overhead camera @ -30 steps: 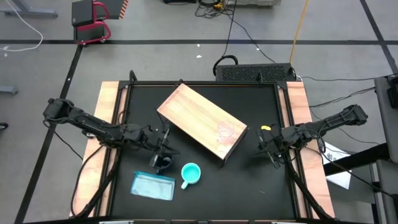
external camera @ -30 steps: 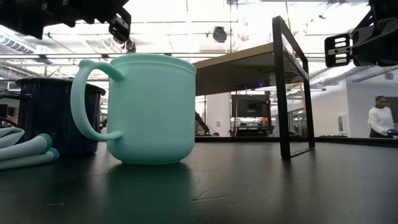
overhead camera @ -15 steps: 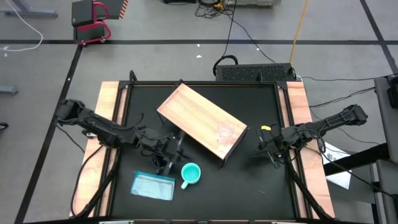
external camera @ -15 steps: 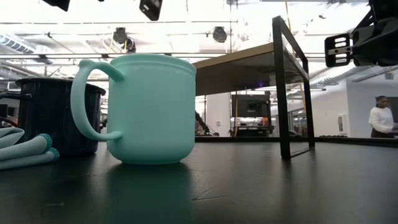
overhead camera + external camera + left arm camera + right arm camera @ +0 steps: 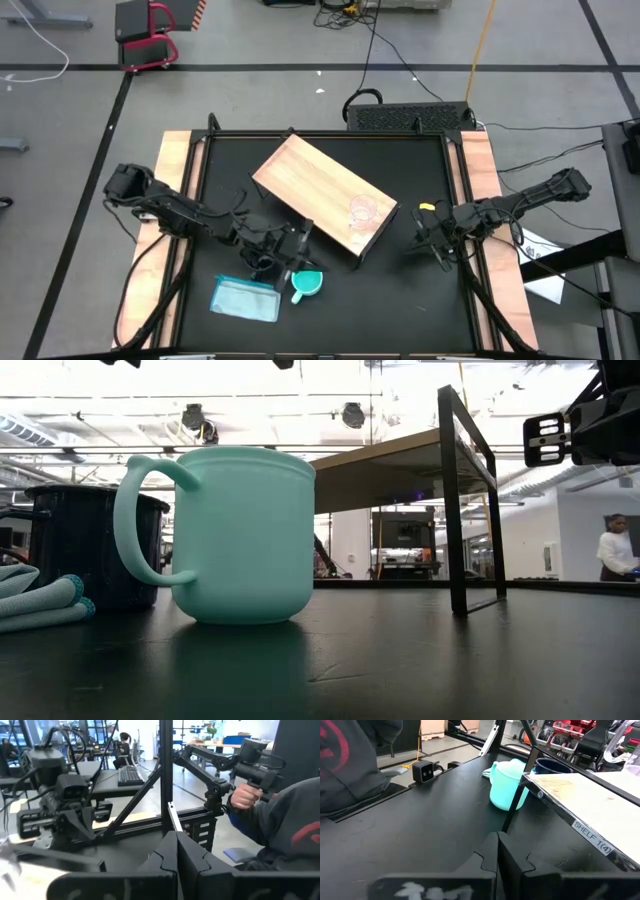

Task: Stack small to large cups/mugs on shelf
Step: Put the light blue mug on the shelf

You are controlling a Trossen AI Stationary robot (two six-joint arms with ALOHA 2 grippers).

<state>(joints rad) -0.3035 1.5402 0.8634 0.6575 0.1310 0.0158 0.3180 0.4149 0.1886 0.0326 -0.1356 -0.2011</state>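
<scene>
The cups are found in two places: the clear cup [image 5: 362,210] is stood on the right end of the shelf [image 5: 315,185], while the turquoise mug [image 5: 307,283] and the dark mug [image 5: 262,265] are set on the table [image 5: 400,290] near its front, left of centre. The left gripper [image 5: 297,248] is held just above the turquoise mug, its fingers [image 5: 175,860] closed on nothing. The right gripper [image 5: 432,238] is parked right of the shelf, fingers [image 5: 497,857] closed and empty. A light-blue folded cloth is laid beside the mugs. Beyond the black table, a bright workshop is seen, with a person [image 5: 612,548] far off.
</scene>
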